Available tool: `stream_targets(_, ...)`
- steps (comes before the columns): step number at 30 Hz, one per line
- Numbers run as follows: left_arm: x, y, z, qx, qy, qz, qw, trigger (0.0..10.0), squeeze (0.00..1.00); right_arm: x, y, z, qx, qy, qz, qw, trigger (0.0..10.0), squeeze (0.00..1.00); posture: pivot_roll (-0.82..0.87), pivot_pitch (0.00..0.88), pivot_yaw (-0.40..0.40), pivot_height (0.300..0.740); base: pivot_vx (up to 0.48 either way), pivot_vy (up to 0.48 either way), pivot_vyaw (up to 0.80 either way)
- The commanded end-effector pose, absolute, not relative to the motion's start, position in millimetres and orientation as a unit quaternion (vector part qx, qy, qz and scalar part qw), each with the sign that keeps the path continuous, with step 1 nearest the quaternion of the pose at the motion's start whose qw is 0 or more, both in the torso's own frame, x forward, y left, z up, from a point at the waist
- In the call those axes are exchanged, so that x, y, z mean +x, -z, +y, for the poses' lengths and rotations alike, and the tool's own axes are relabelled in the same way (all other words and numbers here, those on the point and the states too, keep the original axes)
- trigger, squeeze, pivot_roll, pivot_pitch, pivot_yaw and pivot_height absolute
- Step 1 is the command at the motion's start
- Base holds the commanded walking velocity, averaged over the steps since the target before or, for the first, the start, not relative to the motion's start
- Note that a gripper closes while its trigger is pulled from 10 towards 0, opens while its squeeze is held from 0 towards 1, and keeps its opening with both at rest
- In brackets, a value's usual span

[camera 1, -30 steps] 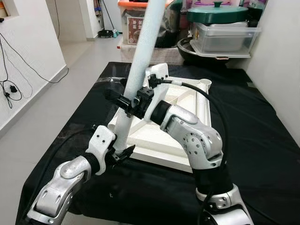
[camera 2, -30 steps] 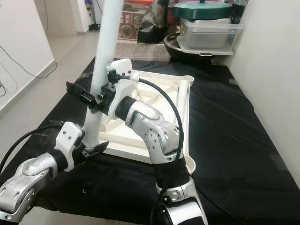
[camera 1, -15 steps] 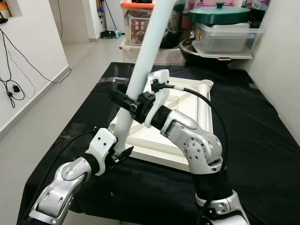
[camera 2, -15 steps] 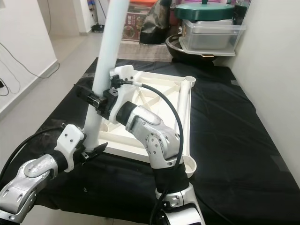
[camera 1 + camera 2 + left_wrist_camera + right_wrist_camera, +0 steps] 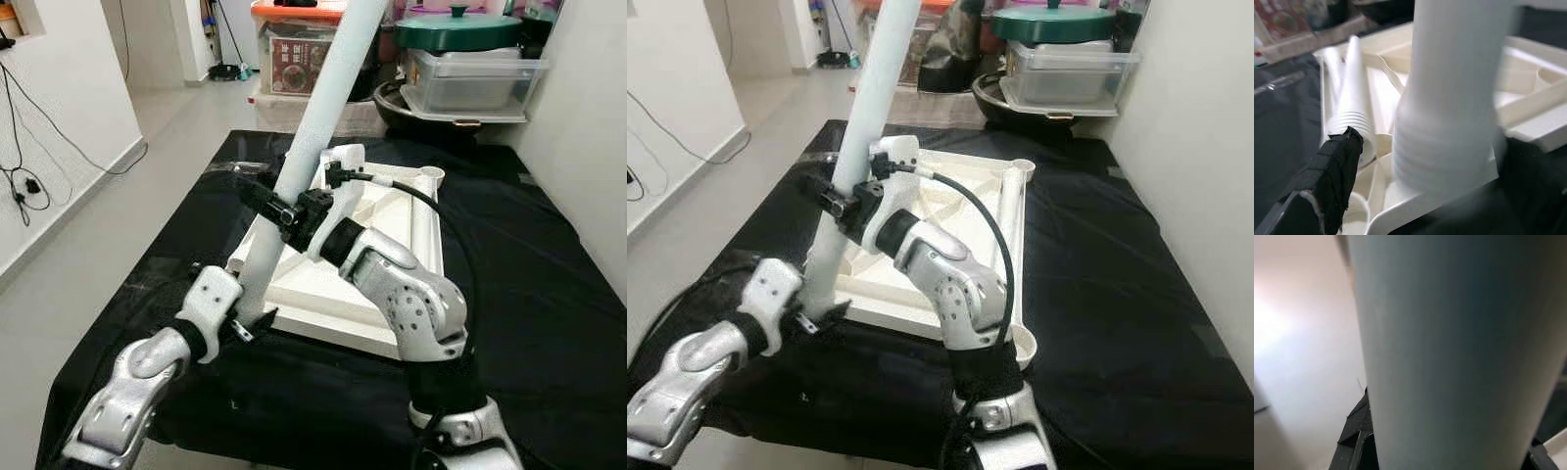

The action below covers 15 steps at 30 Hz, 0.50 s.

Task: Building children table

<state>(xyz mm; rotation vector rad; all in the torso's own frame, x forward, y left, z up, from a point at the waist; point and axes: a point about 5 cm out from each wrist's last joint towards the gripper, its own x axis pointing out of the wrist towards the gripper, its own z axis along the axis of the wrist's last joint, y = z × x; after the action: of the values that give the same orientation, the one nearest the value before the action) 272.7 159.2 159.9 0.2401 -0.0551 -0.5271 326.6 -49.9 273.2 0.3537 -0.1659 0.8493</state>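
Compared with one second ago, the white leg [image 5: 312, 157] leans more to the right and away from the robot: its top has moved from above the orange box toward the green lid. The right gripper [image 5: 281, 211] has gone a little to the right with it. The camera has also shifted slightly.

The upside-down white tabletop [image 5: 323, 299] lies on a surface covered with a black cloth [image 5: 529, 294]. A second leg [image 5: 423, 220] lies along the right side of the tabletop. Behind the cloth there is a clear plastic box [image 5: 470, 83] with a green lid [image 5: 456, 29] on top, a dark round basin [image 5: 392, 103] and an orange-lidded box [image 5: 294, 49]. On the left are a light tiled floor [image 5: 118, 225] and a white wall [image 5: 59, 108] with black cables [image 5: 24, 176].

The right gripper is clamped on the leg at about the middle, one black finger on each side of the tube. The left gripper [image 5: 250, 323] is low, at the near left corner of the tabletop, with its fingers around the foot of the leg. In the left wrist view the ribbed end of the leg [image 5: 1449, 147] is outside the corner socket, with one finger [image 5: 1337, 166] beside it; I cannot tell if these fingers press on the leg.
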Motion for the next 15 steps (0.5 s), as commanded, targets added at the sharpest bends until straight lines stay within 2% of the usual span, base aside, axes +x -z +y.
stream_targets(1, 269, -161, 164, 0.093, 0.244, -0.027, 0.965, 10.0, 1.00, 331, -277, -59, 0.163, -0.394, -0.092, 0.900, 0.0, 0.00, 0.08, 0.000, -0.031, 0.740, 0.000, 0.000, 0.00)
stream_targets(2, 263, -160, 164, 0.085, 0.246, -0.027, 0.965, 10.0, 0.00, 337, -280, -72, 0.149, -0.372, -0.100, 0.911, 0.0, 0.00, 0.09, 0.000, -0.040, 0.740, 0.000, 0.000, 0.00)
stream_targets(3, 263, -160, 164, 0.085, 0.246, -0.027, 0.965, 10.0, 0.00, 337, -280, -72, 0.149, -0.372, -0.100, 0.911, 0.0, 0.00, 0.09, 0.000, -0.040, 0.740, 0.000, 0.000, 0.00)
stream_targets(5, 250, -158, 165, 0.072, 0.250, -0.023, 0.965, 10.0, 0.00, 349, -283, -100, 0.118, -0.323, -0.109, 0.933, 0.0, 0.00, 0.09, 0.000, -0.050, 0.740, 0.000, 0.000, 0.00)
stream_targets(6, 250, -158, 165, 0.072, 0.250, -0.023, 0.965, 10.0, 0.00, 349, -283, -100, 0.118, -0.323, -0.109, 0.933, 0.0, 0.00, 0.09, 0.000, -0.050, 0.740, 0.000, 0.000, 0.00)
stream_targets(10, 242, -151, 169, 0.066, 0.239, -0.011, 0.969, 10.0, 0.00, 357, -289, -126, 0.100, -0.285, -0.118, 0.946, 0.0, 0.00, 0.10, 0.000, -0.056, 0.740, 0.000, 0.000, 0.00)
stream_targets(15, 237, -142, 165, 0.065, 0.245, 0.007, 0.967, 10.0, 0.00, 357, -302, -134, 0.111, -0.293, -0.149, 0.938, 0.0, 0.00, 0.09, 0.000, -0.054, 0.740, 0.000, 0.000, 0.00)
